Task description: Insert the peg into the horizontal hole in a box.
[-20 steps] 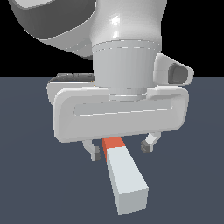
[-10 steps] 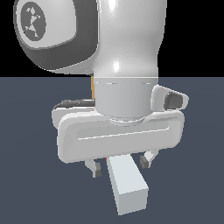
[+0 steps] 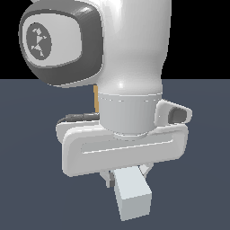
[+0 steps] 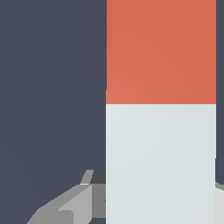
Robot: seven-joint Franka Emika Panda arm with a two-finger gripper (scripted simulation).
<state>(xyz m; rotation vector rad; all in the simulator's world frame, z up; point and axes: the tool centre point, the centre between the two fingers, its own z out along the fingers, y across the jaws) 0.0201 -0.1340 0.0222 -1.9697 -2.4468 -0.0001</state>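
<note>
Between closed fingers (image 3: 127, 176), the peg (image 3: 131, 193), bare grey floor (image 3: 31, 134) all around.

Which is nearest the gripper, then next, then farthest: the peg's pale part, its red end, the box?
1. Pale part, between the gripper's fingers.
2. Red end, beyond it.
3. Box, tan sliver behind arm, likely farthest.
</note>
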